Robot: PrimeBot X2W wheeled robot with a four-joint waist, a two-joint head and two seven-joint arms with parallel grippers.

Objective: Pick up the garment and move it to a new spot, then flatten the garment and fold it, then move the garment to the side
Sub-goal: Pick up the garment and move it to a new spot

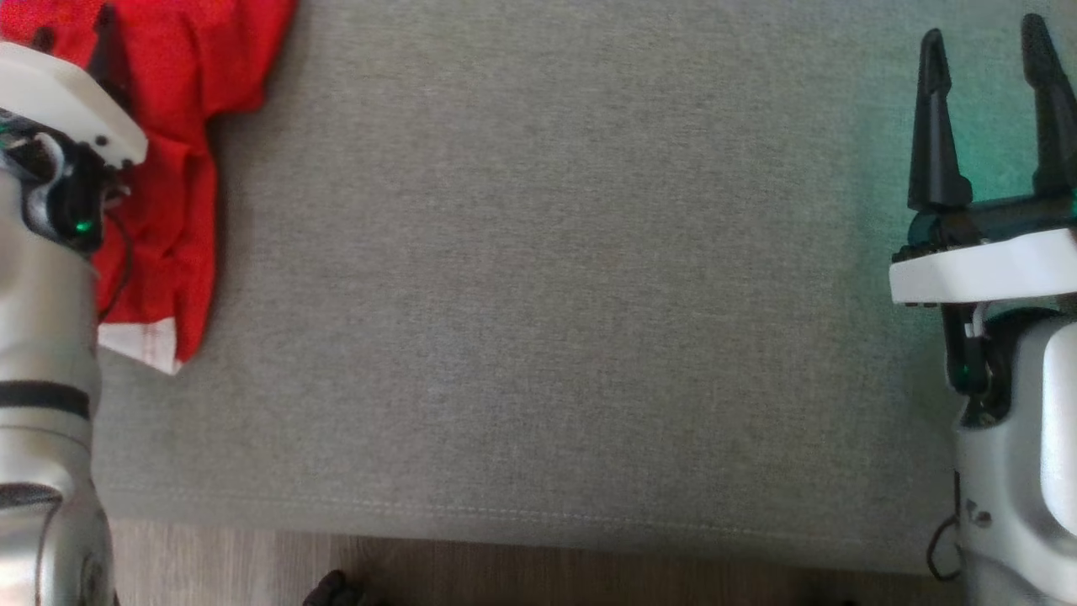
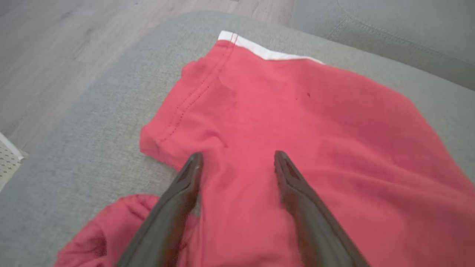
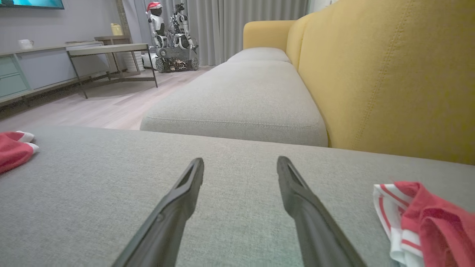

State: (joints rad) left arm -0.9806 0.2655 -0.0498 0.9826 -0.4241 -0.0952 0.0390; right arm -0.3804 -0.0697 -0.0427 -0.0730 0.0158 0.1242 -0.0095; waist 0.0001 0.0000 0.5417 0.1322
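Note:
The garment is red with a white hem and lies crumpled at the left end of the grey cushion. In the left wrist view the garment spreads under my left gripper, which hovers open just over the cloth with nothing between its fingers. In the head view the left wrist plate covers most of that gripper, and both dark fingertips poke out above it. My right gripper stands open and empty at the cushion's right end, far from the garment. Seen from the right wrist, the right gripper is over bare cushion, with a garment corner at far left.
A red-and-white striped cloth lies at the lower right of the right wrist view. A yellow sofa back rises on that side. Wooden floor runs along the cushion's near edge. A low table and another robot stand across the room.

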